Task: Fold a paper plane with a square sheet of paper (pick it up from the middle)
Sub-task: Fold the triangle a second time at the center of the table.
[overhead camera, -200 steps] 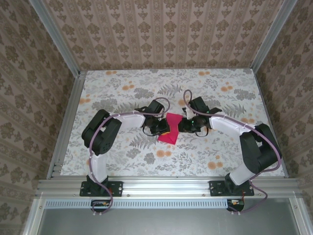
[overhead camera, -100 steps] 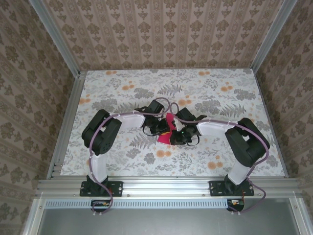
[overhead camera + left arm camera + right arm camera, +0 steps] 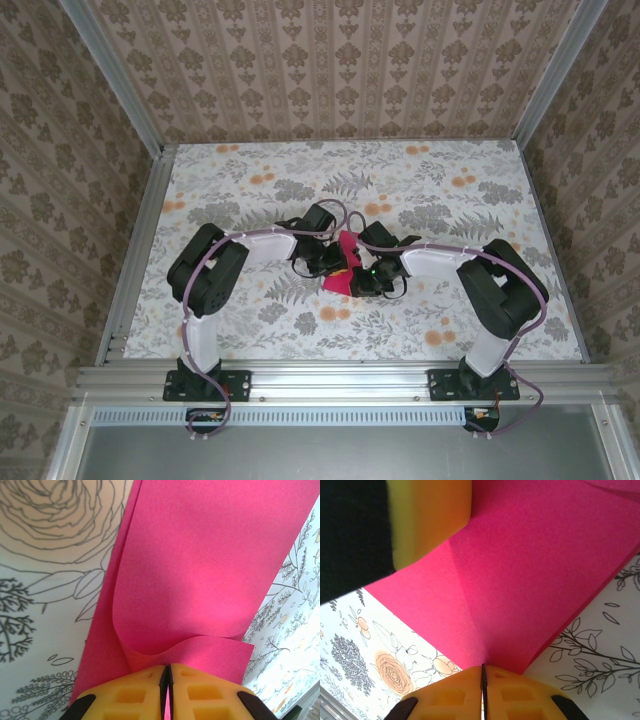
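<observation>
The square sheet of paper [image 3: 347, 243] is magenta-pink and sits bunched up between both grippers at the table's middle. My left gripper [image 3: 335, 262] is shut on one edge. In the left wrist view its yellow fingers [image 3: 135, 692] pinch the paper [image 3: 200, 555], which curls over in a soft loop above a flat lower layer. My right gripper [image 3: 362, 272] is shut on the opposite edge. In the right wrist view the paper [image 3: 530, 565] rises from the closed gripper [image 3: 482, 669] with a crease, and the left gripper's yellow finger [image 3: 427, 520] is close at the upper left. A paper plane is out of view.
A floral tablecloth [image 3: 300, 180] covers the table. Aluminium rails run along the left side [image 3: 140, 250], the right side [image 3: 550, 250] and the front [image 3: 340, 378]. Patterned walls close in the back and sides. Both arms arch inward and nearly touch at the centre.
My right gripper has swung left toward the left gripper, coming down and closing on its edge of the paper. The folded pink sheet has kept about the same shape between them. The left arm has held still.
</observation>
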Tool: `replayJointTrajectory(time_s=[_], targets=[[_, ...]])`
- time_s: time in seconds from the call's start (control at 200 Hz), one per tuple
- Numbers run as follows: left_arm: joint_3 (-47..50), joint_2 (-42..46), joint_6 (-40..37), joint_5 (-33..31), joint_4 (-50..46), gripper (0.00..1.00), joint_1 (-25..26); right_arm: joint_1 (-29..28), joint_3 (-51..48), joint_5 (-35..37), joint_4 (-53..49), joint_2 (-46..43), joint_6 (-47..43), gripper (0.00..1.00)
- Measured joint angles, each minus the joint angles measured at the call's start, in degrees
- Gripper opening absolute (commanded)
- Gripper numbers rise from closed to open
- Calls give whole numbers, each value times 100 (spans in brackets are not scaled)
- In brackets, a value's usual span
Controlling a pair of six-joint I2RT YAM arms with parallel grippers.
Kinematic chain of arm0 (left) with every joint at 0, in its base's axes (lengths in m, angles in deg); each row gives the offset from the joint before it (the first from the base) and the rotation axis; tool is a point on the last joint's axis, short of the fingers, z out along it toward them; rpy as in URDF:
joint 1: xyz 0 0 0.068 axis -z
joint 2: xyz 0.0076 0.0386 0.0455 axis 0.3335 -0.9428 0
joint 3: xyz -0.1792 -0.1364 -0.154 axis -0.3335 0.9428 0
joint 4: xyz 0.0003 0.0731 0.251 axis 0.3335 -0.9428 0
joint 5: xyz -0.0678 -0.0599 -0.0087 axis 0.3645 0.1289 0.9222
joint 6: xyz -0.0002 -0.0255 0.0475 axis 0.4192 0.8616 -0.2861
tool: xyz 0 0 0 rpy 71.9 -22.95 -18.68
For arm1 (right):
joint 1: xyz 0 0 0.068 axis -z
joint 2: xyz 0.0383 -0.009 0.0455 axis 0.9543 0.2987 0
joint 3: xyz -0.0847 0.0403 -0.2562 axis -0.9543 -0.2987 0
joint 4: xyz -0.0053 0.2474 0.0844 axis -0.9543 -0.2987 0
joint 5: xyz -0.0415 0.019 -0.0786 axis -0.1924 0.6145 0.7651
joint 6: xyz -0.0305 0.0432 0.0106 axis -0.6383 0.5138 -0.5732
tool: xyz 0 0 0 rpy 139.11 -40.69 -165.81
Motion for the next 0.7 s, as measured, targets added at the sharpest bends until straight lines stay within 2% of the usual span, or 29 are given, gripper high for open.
replayJointTrajectory(time_s=[0.22,0.7], targets=[[0,0,-2,2,2,14,0,0,125,-164,-101,-72,101,17],[0,0,0,17,2,14,-2,0,560,-173,-208,142,79,15]])
